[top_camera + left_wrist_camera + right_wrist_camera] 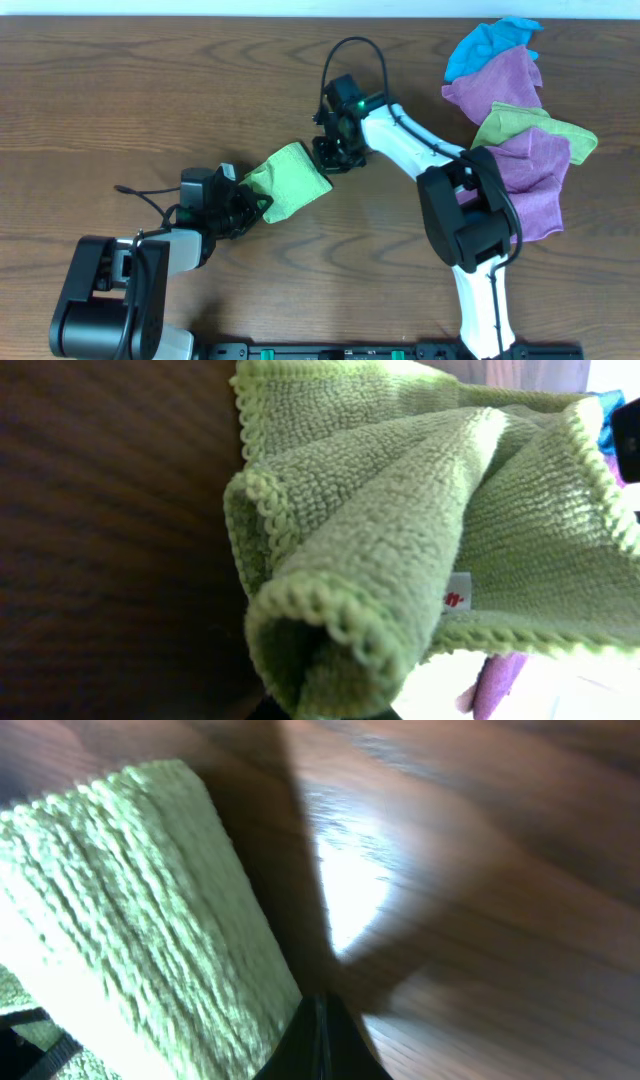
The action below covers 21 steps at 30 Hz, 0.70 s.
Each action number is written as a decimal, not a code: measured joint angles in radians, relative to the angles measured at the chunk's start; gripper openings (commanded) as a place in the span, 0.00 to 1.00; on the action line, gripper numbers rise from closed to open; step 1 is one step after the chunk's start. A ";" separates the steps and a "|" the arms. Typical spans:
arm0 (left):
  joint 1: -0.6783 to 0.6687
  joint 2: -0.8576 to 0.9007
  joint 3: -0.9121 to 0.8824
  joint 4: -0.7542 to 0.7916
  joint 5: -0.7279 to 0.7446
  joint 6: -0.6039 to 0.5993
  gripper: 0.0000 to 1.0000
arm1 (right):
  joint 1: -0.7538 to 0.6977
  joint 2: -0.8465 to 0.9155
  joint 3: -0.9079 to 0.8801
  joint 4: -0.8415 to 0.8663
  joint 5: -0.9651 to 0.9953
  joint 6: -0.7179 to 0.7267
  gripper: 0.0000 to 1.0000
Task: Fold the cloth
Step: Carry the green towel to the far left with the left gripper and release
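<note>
Folded cloth (288,180), left gripper (250,204) clenched on its corner — right gripper (331,158) at far edge, grip unclear

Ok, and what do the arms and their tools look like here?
Both arms pair white link shells with bulky black joint housings. The right arm has a thin black cable looping over its wrist and a small green light lit there. The left arm trails a black wire. The left tool and right tool are black.
</note>
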 measured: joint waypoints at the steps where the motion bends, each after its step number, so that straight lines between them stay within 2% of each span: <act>1: 0.000 0.006 0.002 0.015 0.008 -0.003 0.05 | -0.011 -0.001 0.018 -0.035 0.009 -0.009 0.01; 5: 0.005 -0.002 0.086 0.011 0.026 -0.026 0.06 | -0.053 -0.038 0.102 -0.176 0.074 -0.050 0.01; 9: 0.063 -0.067 0.236 -0.028 0.035 -0.031 0.06 | -0.086 -0.147 0.133 -0.216 0.133 -0.079 0.01; 15: 0.290 -0.138 0.433 -0.092 0.053 -0.049 0.06 | -0.103 -0.324 0.159 -0.219 0.169 -0.103 0.01; 21: 0.520 -0.135 0.455 -0.098 0.056 -0.055 0.05 | -0.103 -0.343 0.159 -0.232 0.175 -0.113 0.01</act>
